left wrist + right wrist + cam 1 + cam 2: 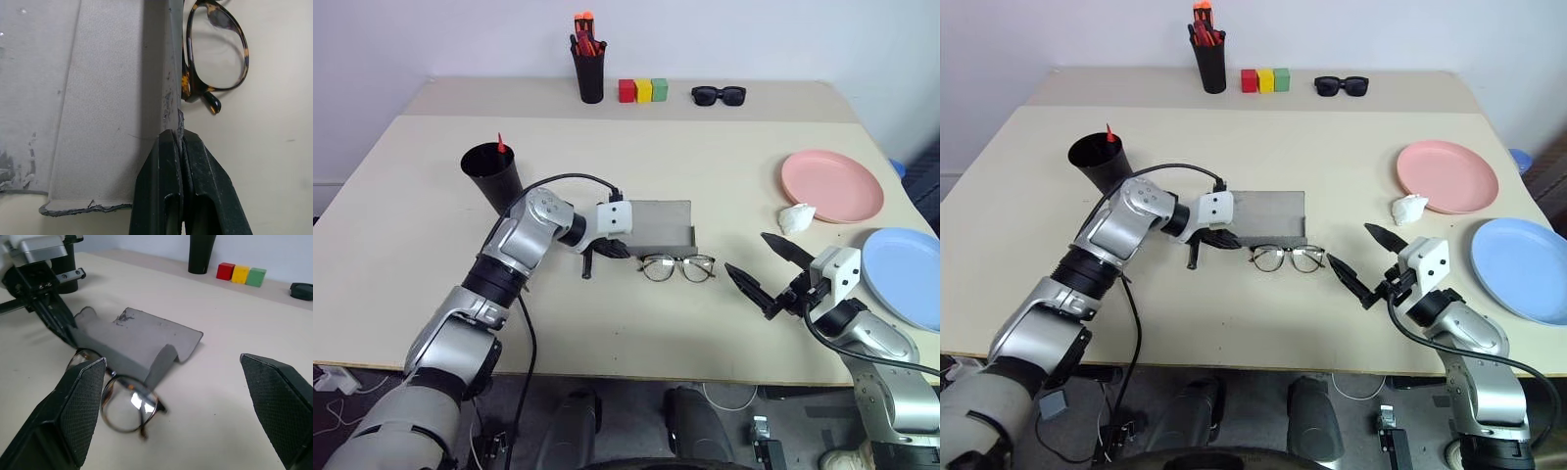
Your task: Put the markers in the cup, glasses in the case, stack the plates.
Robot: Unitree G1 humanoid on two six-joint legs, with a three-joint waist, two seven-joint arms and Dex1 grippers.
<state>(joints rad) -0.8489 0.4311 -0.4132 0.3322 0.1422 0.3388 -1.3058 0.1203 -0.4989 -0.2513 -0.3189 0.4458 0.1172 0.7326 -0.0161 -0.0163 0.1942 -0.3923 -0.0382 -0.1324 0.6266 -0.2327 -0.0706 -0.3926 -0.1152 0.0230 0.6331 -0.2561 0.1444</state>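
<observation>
On the left of the pale bench [431, 186] stands the wide black cup [492, 174], and one red marker tip [500, 145] pokes out of its top. Just right of the cup, at about 4 o'clock from it, the left tool [604, 251] has its two black fingers pressed together, pinching the near edge of the open grey case [658, 222]. A slim black part hangs from that tool. The case lies flat in the middle of the bench. The thin dark round glasses [677, 266] lie on the bench touching the case's near edge, at 6 o'clock from it.

Far back, at 12 o'clock, stand a narrow black pen holder full of orange-red pens [589, 65], three small blocks in red, yellow and green [642, 90], and thick black sunglasses [719, 95].

The right tool [762, 269] hangs over the bench with its fingers spread wide, holding nothing, at 3 o'clock from the glasses. A small white crumpled lump [797, 216] sits behind it. The salmon pink round plate [832, 185] lies at 1 o'clock from that tool, and the light blue round plate [904, 274] lies apart from it, at the right edge
</observation>
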